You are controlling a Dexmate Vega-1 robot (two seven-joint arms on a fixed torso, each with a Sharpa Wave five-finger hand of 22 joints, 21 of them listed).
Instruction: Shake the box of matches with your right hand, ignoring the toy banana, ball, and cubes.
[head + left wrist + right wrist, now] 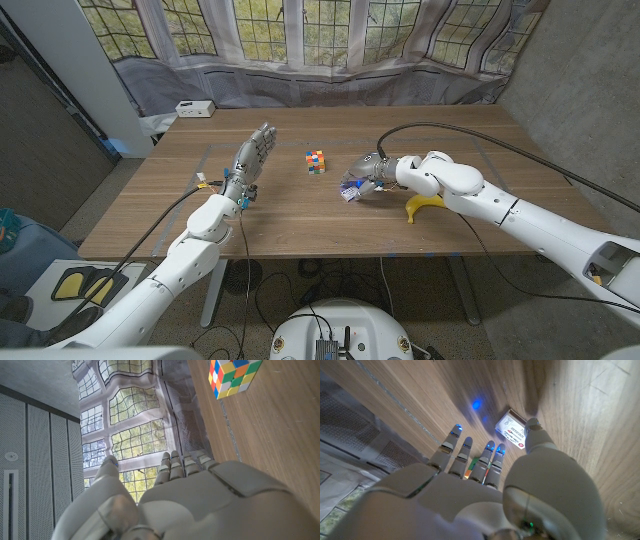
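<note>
The matchbox (pixel 349 190), small and white with a red and blue label, lies on the wooden table just left of my right hand (pixel 370 173). In the right wrist view the matchbox (pixel 511 433) lies flat on the wood, and the thumb tip of my right hand (pixel 485 485) is at its edge. The other fingers stop short of it, spread, with nothing in them. I cannot tell whether the thumb touches the box. My left hand (pixel 250 160) is raised over the table's left part, fingers straight and apart, holding nothing.
A coloured puzzle cube (pixel 316 160) stands on the table (pixel 150 225) between the hands, also seen as the cube (pixel 233 376). A yellow toy banana (pixel 422 205) lies under my right forearm. A white box (pixel 193 108) sits at the far left corner.
</note>
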